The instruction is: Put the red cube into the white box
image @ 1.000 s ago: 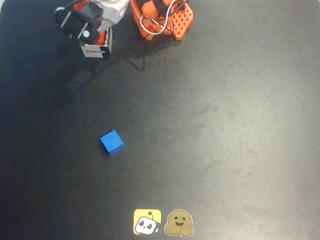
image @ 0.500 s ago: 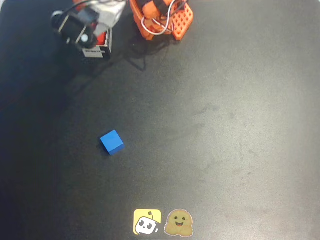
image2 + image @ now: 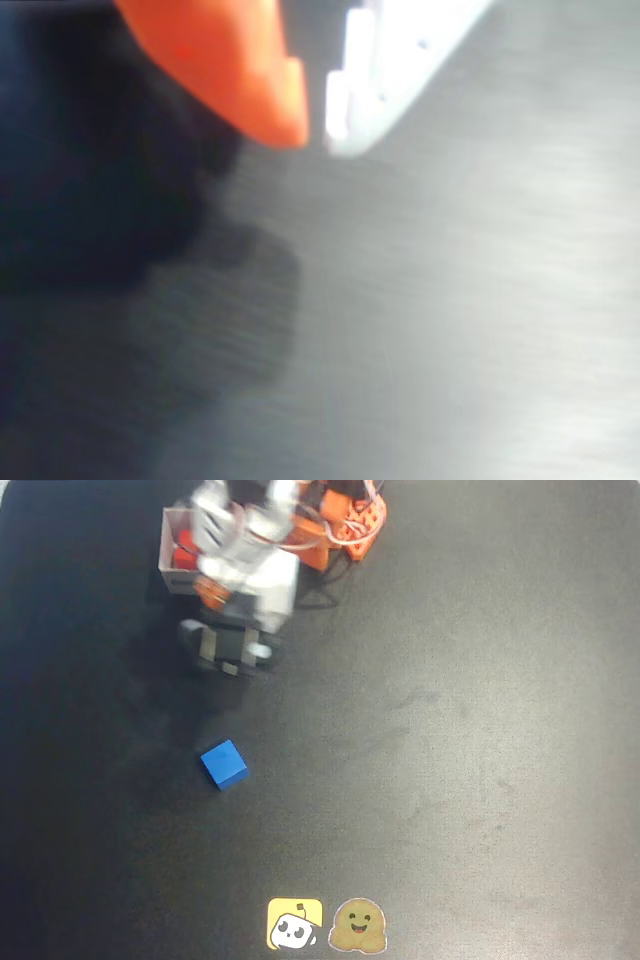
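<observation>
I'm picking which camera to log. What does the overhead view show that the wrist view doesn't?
Overhead alone: the white box at top left with the red cube inside, the blue cube on the mat, two stickers, and the arm's blurred body. Wrist alone: the end effector close up, orange and white fingertips nearly touching, nothing between. Both share the dark table.

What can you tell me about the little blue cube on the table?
The blue cube is small and bright blue, with plain, matte-looking faces and sharp edges. In the overhead view it sits flat on the black table, turned a bit so its corners point off at a slant. It lies left of the middle, below the robot arm and above the two stickers at the bottom edge. Nothing but the table touches it; it sits alone, clear of the arm.
</observation>
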Tool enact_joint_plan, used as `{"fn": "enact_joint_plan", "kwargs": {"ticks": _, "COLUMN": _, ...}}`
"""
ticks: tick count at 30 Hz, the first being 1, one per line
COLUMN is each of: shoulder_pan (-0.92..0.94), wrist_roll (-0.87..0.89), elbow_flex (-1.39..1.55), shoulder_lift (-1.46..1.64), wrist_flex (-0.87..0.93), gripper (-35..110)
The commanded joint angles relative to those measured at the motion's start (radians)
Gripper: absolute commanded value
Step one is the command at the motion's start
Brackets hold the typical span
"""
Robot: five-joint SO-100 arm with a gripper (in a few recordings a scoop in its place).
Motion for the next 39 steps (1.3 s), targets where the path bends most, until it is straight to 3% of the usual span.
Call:
{"fn": "enact_joint_plan", "kwargs": {"ticks": 1, "shoulder_pan": -0.129, "wrist_roll": 0.066, "elbow_flex": -0.043, "shoulder_lift": 0.003, "wrist_flex": 0.006, "gripper": 0}}
{"fn": "enact_joint_plan", "kwargs": {"ticks": 11, "shoulder_pan": -0.356, "wrist_roll": 0.137, "elbow_flex": 0.051, "shoulder_lift": 0.117, "wrist_flex": 0.032, "gripper": 0}}
{"fn": "enact_joint_plan", "kwargs": {"ticks": 26, "shoulder_pan": -0.36, "wrist_roll": 0.107, "elbow_flex": 0.356, "shoulder_lift": 0.657, "wrist_flex": 0.193, "gripper": 0}}
{"fn": "enact_joint_plan", "kwargs": {"ticks": 39, "shoulder_pan": -0.345, "wrist_roll": 0.106, "elbow_flex": 0.554, "shoulder_lift": 0.759, "wrist_flex": 0.049, "gripper": 0}}
